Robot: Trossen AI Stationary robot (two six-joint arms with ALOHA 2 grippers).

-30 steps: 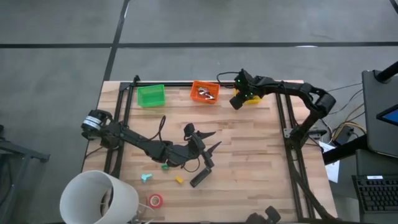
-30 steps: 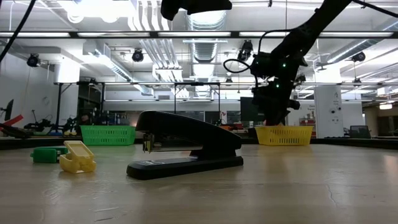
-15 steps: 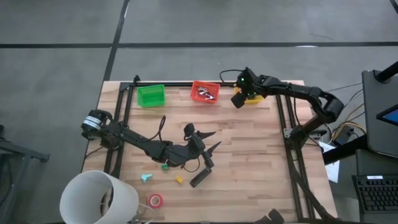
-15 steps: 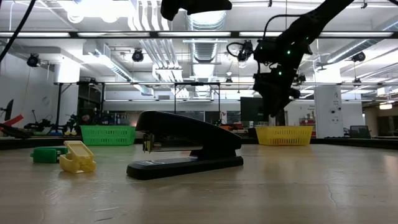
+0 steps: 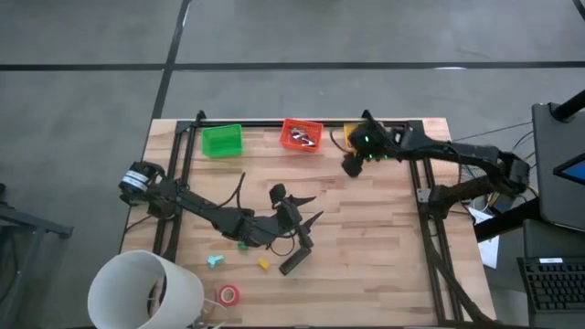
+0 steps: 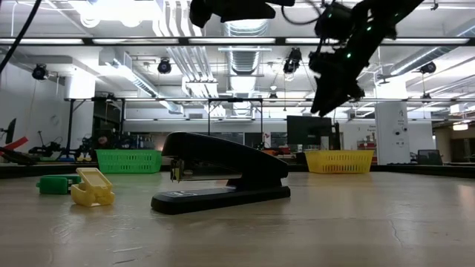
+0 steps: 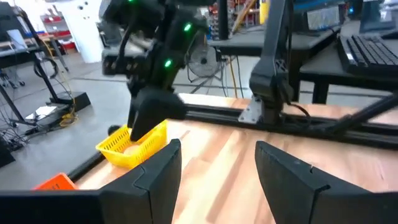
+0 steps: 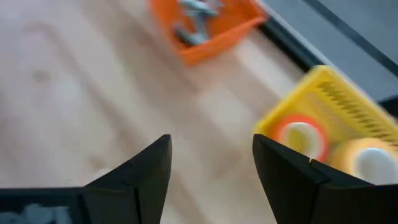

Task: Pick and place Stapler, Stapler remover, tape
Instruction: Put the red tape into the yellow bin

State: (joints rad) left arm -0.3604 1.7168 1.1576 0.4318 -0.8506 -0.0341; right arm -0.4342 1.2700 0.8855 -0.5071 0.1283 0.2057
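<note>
I have the right gripper (image 5: 351, 166) raised above the bench (image 5: 366, 238) just beside the yellow basket (image 8: 323, 106), fingers spread and empty; two tape rolls, one red-orange (image 8: 300, 138), one yellow (image 8: 372, 160), already lie in that basket. The left gripper (image 5: 306, 208) hangs mid-bench, fingers apart, with the stapler (image 5: 292, 261) lying free just below it and a red tape roll (image 5: 228, 294) near the front edge. My judgement: bring the left down square across the stapler's body and close at mid-length. Small green and yellow pieces beside the stapler are too small to identify.
</note>
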